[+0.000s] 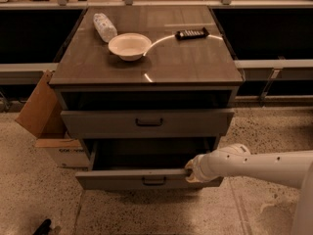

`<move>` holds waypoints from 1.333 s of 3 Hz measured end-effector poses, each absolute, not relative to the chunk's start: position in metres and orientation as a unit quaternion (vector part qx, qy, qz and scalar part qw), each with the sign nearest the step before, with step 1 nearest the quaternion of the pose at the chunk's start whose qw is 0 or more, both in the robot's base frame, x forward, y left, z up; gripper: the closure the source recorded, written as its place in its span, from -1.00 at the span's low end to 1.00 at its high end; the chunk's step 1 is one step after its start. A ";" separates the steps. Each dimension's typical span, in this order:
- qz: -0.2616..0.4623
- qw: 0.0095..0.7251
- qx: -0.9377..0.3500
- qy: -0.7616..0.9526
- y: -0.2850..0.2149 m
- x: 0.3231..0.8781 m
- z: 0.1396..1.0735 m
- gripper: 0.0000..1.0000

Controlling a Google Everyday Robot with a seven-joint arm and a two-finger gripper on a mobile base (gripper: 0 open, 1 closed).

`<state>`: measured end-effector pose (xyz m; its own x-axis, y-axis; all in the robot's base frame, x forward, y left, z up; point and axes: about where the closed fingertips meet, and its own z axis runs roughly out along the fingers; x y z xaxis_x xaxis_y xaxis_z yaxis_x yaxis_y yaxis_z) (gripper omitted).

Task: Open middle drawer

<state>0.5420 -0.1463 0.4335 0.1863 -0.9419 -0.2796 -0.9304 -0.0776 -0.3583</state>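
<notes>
The middle drawer point(112, 180), a wide low grey front with a small dark bar handle point(154, 181), stands pulled out from the cabinet, and its dark inside shows behind the front. My gripper point(190, 173) is at the top rim of that front, right of the handle, on the end of my white arm point(254, 168) that reaches in from the right. The taller-fronted grey drawer point(146, 123) above it sits further back. The lowest drawer is hidden under the pulled-out one.
On the cabinet top point(195, 62) are a white bowl point(129, 46), a lying plastic bottle point(104, 26) and a dark remote-like bar point(192, 34). An open cardboard box point(46, 116) stands against the cabinet's left side. The floor is speckled.
</notes>
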 end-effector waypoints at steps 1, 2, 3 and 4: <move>-0.011 0.233 -0.734 0.637 -0.146 0.541 0.432 -0.68; -0.005 0.232 -0.737 0.635 -0.143 0.538 0.430 -1.00; 0.016 0.222 -0.743 0.631 -0.138 0.526 0.421 -1.00; 0.035 0.200 -0.747 0.633 -0.139 0.511 0.413 -0.64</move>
<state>0.5114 -0.1392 0.4125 0.1968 -0.9313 -0.3064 -0.9597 -0.1190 -0.2548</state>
